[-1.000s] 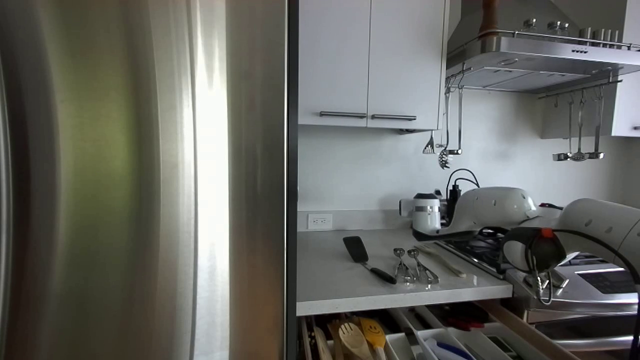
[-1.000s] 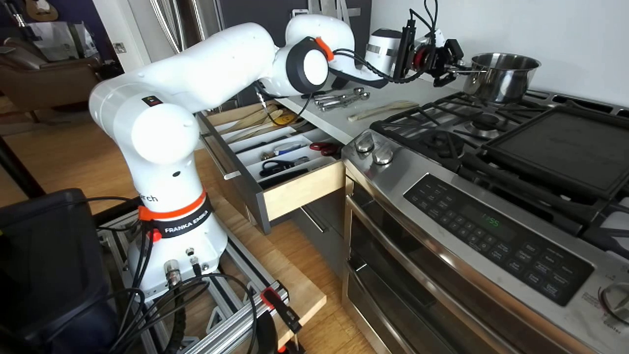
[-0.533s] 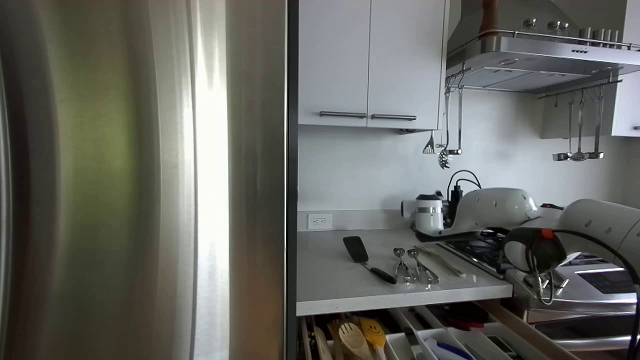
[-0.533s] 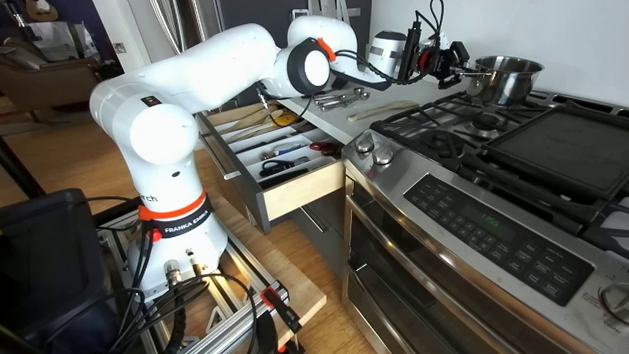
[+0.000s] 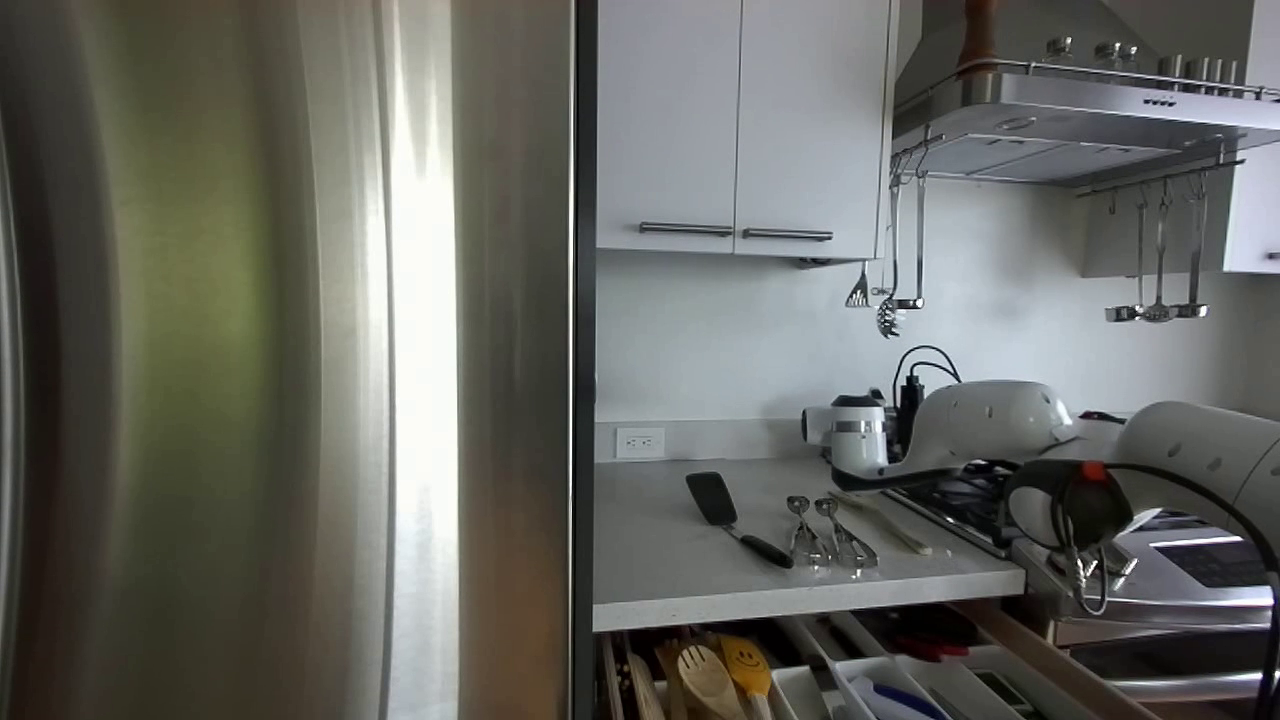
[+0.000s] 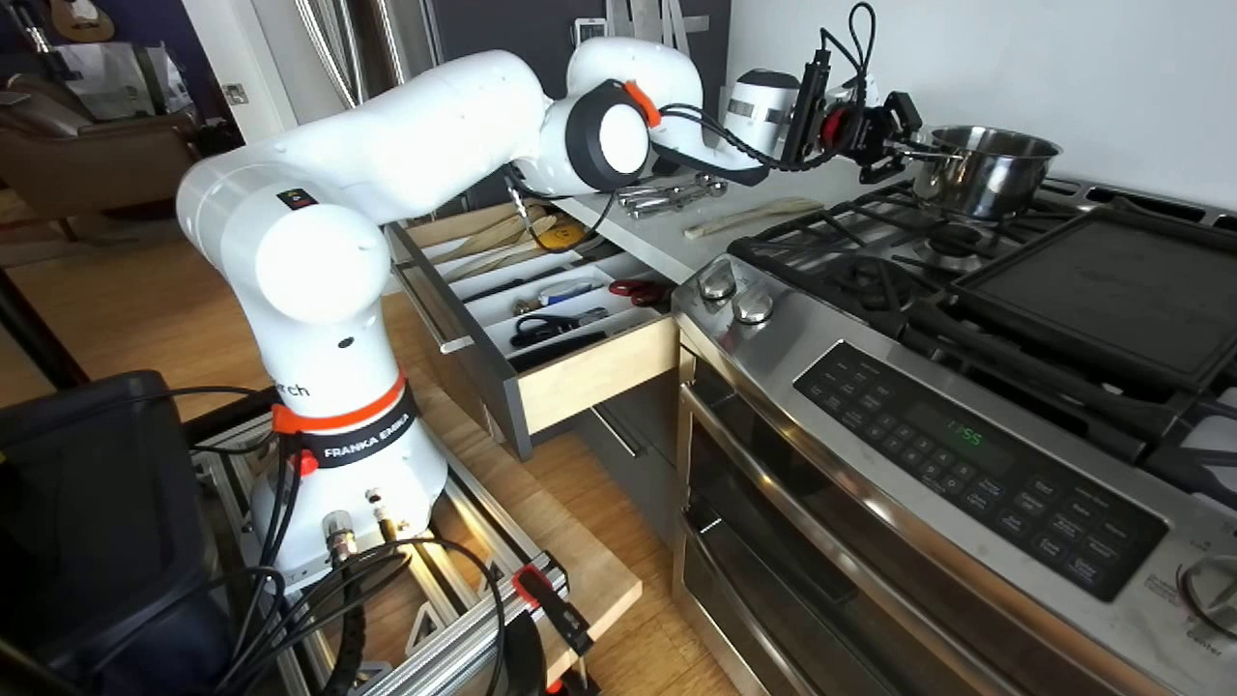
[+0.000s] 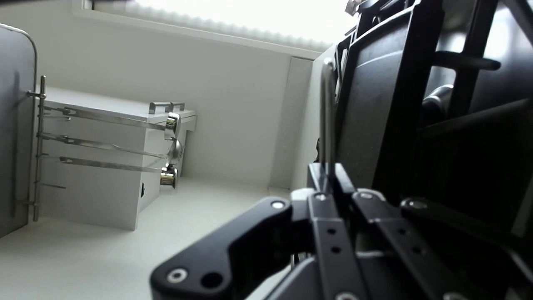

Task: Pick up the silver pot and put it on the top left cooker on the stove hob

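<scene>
Past the stove-side edge of the counter (image 5: 650, 550), near the wall (image 6: 1140, 87), you have the silver pot (image 6: 1000, 179) at the rear of the stove hob (image 6: 908, 269), a burner (image 6: 954, 242) visible just below its base; you cannot tell if it touches the hob. The jaws of your gripper (image 7: 329, 179) pinch the pot's thin metal handle (image 7: 327, 116). Along that edge lies a wooden utensil (image 5: 893, 526); two metal scoops (image 5: 808, 537) and a black turner (image 5: 711, 498) sit farther in. Beneath the front edge a drawer (image 6: 599, 377) stands open, and a range hood (image 5: 1090, 110) hangs above the hob.
</scene>
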You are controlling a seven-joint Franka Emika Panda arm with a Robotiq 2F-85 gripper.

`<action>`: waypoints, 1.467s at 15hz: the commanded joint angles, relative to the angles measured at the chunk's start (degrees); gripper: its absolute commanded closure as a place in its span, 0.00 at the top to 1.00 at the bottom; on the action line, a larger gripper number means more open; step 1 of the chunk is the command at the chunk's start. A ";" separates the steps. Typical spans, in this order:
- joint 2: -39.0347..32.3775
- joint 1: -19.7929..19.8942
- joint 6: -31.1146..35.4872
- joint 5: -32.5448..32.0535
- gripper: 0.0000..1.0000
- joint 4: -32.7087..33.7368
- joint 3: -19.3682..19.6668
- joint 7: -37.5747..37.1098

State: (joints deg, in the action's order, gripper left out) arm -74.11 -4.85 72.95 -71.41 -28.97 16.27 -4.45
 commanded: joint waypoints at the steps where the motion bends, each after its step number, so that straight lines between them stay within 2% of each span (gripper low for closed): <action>1: -0.64 0.04 0.98 -1.38 0.02 0.49 1.12 0.01; 3: -0.70 0.05 0.86 -1.42 0.02 0.46 1.16 0.27; 4: -0.68 0.05 0.90 -1.41 0.31 0.48 1.14 0.25; 5: -0.64 0.03 0.89 -1.38 0.32 0.45 1.10 0.33; 6: -0.60 -0.01 0.98 -1.56 0.37 0.44 1.20 0.39; 14: 0.12 -0.74 1.65 -1.03 0.99 -0.41 0.66 4.18; 17: 0.74 -1.08 4.88 -0.30 1.00 -1.03 -0.68 7.54; 22: 2.99 -2.14 15.83 0.97 1.00 -2.23 -5.02 12.46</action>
State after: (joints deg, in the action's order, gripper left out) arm -73.78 -6.32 83.82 -71.77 -28.80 13.96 5.26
